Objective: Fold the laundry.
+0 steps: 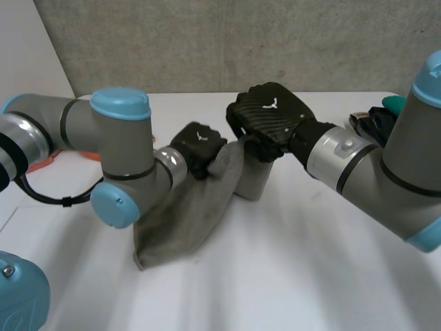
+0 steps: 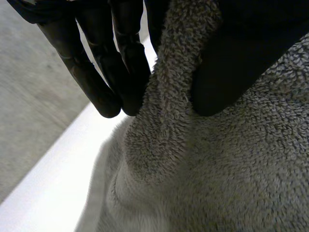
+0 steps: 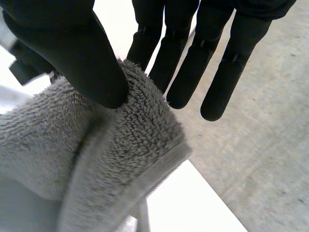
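Both hands held the grey towel [image 1: 186,221] up by its top edge. The left hand [image 1: 198,148] pinched it between thumb and fingers, and the right hand [image 1: 269,114] pinched the corner beside it. The bottom end lay on the table [image 1: 310,276]. Looked like the spreading step to me; next the hands would probably need to move apart.

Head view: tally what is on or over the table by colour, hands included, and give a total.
Grey: 1, the towel
Black: 2, the left hand and right hand, each pinching the towel
Orange: 1, an orange item behind the left arm
Black and green: 1, a small cluster at the right edge of the table, too small to identify
Total: 5
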Tool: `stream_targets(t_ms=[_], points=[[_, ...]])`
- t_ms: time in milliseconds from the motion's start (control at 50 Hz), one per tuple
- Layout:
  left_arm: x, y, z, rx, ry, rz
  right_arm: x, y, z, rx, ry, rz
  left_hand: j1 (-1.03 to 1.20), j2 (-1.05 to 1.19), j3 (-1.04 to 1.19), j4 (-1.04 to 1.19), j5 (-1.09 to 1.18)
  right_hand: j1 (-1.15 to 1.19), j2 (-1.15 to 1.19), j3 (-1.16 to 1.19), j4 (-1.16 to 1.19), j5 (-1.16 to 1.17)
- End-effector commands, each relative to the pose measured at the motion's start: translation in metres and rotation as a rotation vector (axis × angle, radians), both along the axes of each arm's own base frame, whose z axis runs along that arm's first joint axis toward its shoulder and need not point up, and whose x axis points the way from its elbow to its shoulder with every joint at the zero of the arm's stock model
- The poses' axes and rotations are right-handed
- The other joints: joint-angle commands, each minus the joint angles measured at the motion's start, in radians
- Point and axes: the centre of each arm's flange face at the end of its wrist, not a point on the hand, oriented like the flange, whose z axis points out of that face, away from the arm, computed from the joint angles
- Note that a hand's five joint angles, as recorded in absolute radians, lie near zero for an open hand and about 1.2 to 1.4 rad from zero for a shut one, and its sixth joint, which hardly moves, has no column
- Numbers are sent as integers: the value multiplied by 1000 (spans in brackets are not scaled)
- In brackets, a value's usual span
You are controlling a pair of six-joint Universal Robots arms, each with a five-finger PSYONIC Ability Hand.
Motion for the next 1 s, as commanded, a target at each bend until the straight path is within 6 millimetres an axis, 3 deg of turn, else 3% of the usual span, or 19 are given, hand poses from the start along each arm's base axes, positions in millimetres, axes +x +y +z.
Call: stream_targets(t_ms=[20,100,140,200,260,340,480,520,580,600,640,660,740,880,1000], points=[[8,-28,61,-152,159,163,-6,-42,6,-60,-23,-109,265,213,225,211,260,264,214,209,201,235],[25,-33,112,-248,257,294,-11,-66,26,-140,-49,-206,265,213,225,211,260,264,214,209,201,235],[34,-25,133,-271,289,331,-14,-75,37,-173,-69,-244,265,213,225,211,260,264,214,209,201,235],[43,-8,143,-252,282,336,-14,-76,44,-180,-90,-247,265,213,225,211,260,264,214,209,201,235],[50,5,134,-209,242,344,-9,-70,37,-146,-93,-217,265,213,225,211,260,264,214,209,201,235],[65,25,104,-117,158,375,2,-46,4,-28,-61,-140,265,213,225,211,260,264,214,209,201,235],[82,52,22,39,7,438,13,8,-68,175,55,-32,145,93,105,92,140,264,214,209,201,235],[88,56,-1,78,-34,473,12,18,-90,217,103,-23,40,-12,0,-14,35,264,214,209,201,235],[92,58,-12,100,-60,510,11,20,-104,230,146,-37,-98,-150,-138,-152,-103,264,214,209,201,235],[96,59,-15,110,-74,536,9,17,-107,218,166,-58,-262,-313,-302,-315,-267,264,214,209,201,235],[99,60,-14,120,-86,557,7,11,-108,206,177,-84,-500,-551,-540,-553,-505,89,38,34,25,60],[103,61,-11,125,-96,568,4,5,-105,189,179,-116,-737,-788,-776,-790,-741,-142,-193,-197,-205,-171],[111,61,8,118,-83,589,-1,-6,-91,162,158,-179,-957,-1008,-997,-1010,-962,-545,-596,-601,-609,-574],[137,48,38,101,-28,648,-4,-13,-77,116,138,-194,-957,-1008,-997,-1010,-962,-590,-641,-646,-654,-619],[164,15,49,123,30,641,-9,-18,-79,63,194,-196,-921,-973,-961,-975,-926,-590,-641,-646,-654,-619]])
